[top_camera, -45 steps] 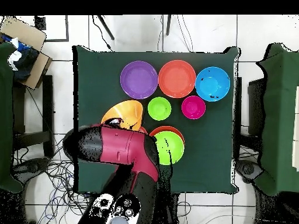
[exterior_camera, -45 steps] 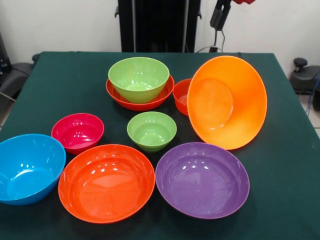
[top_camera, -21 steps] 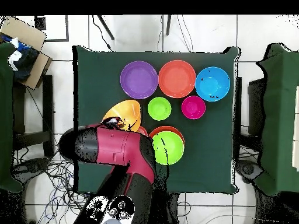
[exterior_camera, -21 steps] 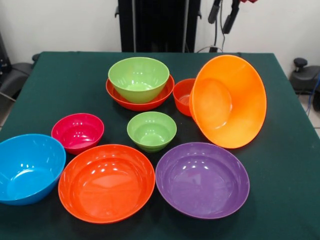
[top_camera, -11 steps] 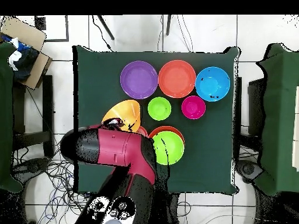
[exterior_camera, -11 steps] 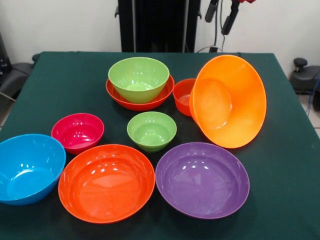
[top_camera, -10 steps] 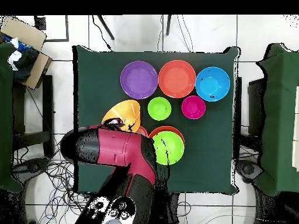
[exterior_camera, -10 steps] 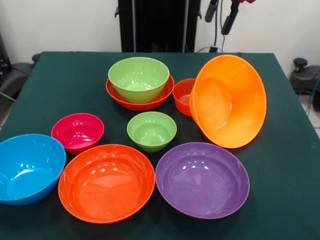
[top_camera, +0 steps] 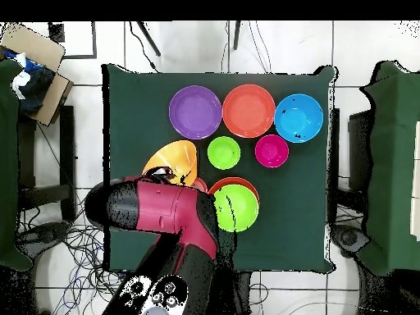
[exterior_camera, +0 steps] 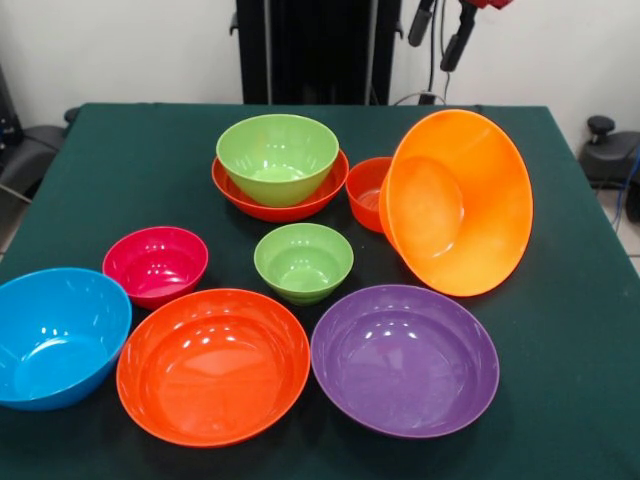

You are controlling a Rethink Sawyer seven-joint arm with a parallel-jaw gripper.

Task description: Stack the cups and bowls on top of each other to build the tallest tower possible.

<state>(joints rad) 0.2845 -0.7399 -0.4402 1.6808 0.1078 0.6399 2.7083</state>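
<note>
Fingers [exterior_camera: 440, 35] of the gripper show at the top edge of the front view, two dark prongs spread apart, holding nothing, above the big orange bowl [exterior_camera: 458, 203]; that bowl stands tilted on its rim, mouth facing the camera, leaning against the small red-orange bowl [exterior_camera: 364, 190]; medium lime bowl [exterior_camera: 277, 157] sits nested in a wide red-orange bowl [exterior_camera: 240, 190] toward the far side of the green tabletop [exterior_camera: 130, 170]; small lime bowl [exterior_camera: 303, 262] stands alone mid-table; magenta bowl [exterior_camera: 155, 265] just left of it; blue bowl [exterior_camera: 55, 335], large red-orange bowl [exterior_camera: 212, 365] and purple bowl [exterior_camera: 404, 359] line the near edge, upright, empty; overhead, the red arm [top_camera: 164, 213] covers part of the orange bowl.
</note>
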